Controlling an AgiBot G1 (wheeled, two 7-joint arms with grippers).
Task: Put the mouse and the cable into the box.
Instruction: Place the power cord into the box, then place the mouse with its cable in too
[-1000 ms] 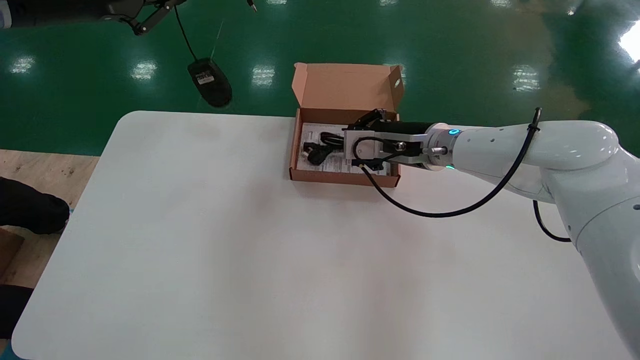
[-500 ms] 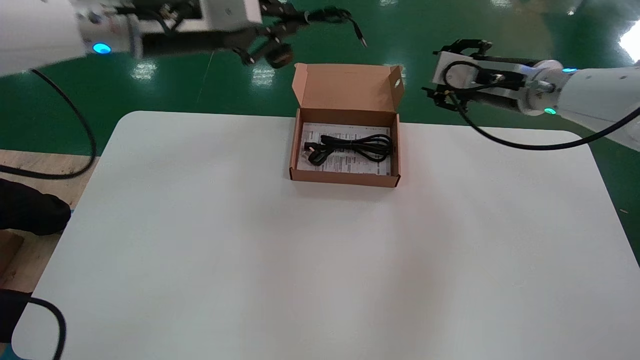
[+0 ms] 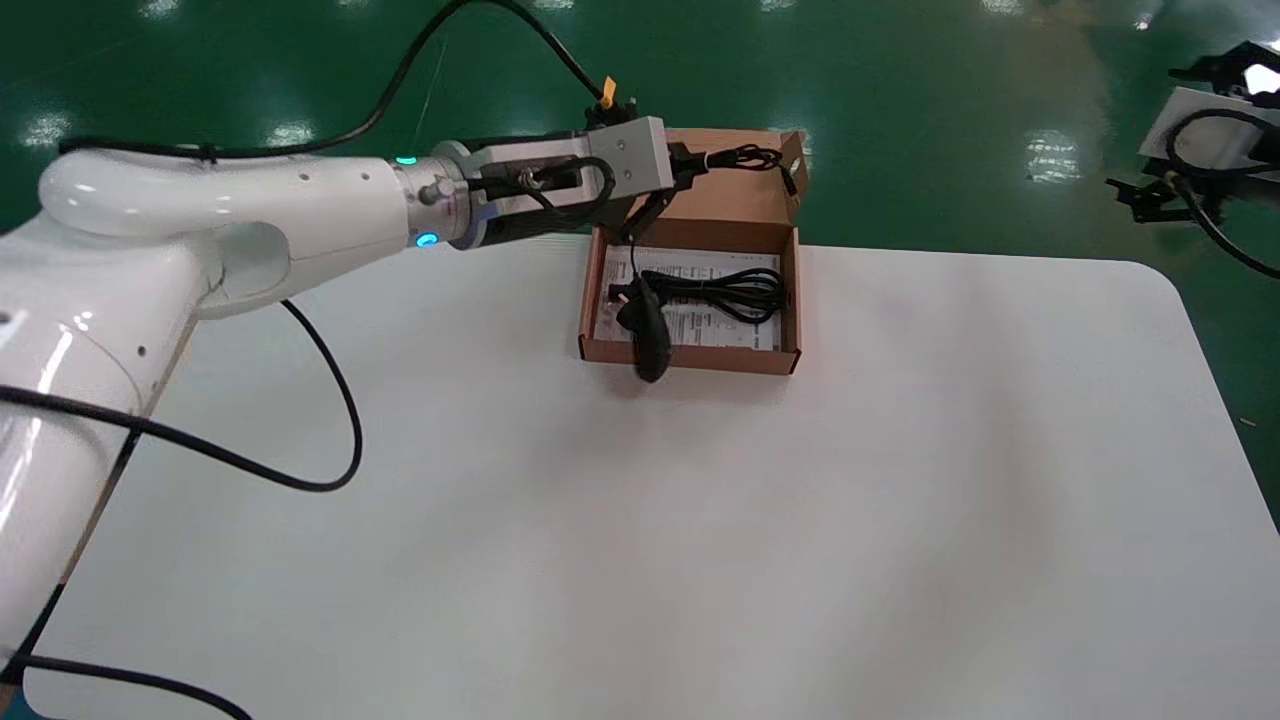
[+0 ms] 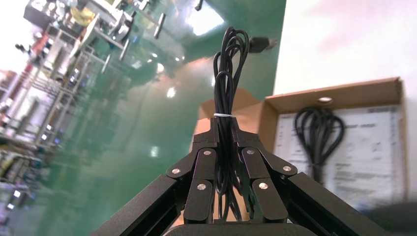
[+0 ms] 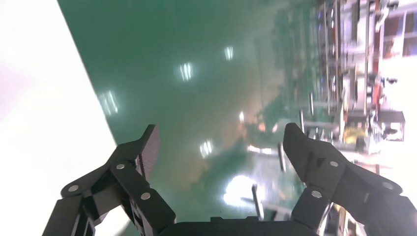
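Table [image 3: 640,520]: white with rounded corners, filling most of the head view; clock directions below are read on it, with 12 o'clock at the far edge.
Floor [image 3: 950,120]: glossy green, beyond the table.
Left arm [image 3: 250,200]: white, coming in from 9 o'clock and stretched toward 12 o'clock, its wrist level with the box's far wall.
Box [image 3: 690,358]: shallow brown cardboard, standing on the table at 12 o'clock, open.
Lid [image 3: 700,185]: upright along the box's far side.
Sheet [image 3: 700,328]: printed paper lying flat on the box's floor.
Left gripper [image 3: 698,160]: above the box's 11 o'clock corner, in front of the lid; its fingers [image 4: 206,162] are drawn close together and pinch the mouse's coiled cord.
Right gripper [image 5: 220,132]: off the table at 2 o'clock, over the floor; its jaws stand wide apart with nothing between them.
Cable [image 3: 722,290]: black, coiled, lying on the sheet inside the box.
Mouse [image 3: 649,335]: black, hanging from its cord at the box's 7 o'clock corner, in front of the near wall; whether it touches the wall or the table cannot be told.
Cord [image 4: 227,73]: black, tied in a bundle, sticking out past the fingertips toward 3 o'clock; one strand drops to the mouse.
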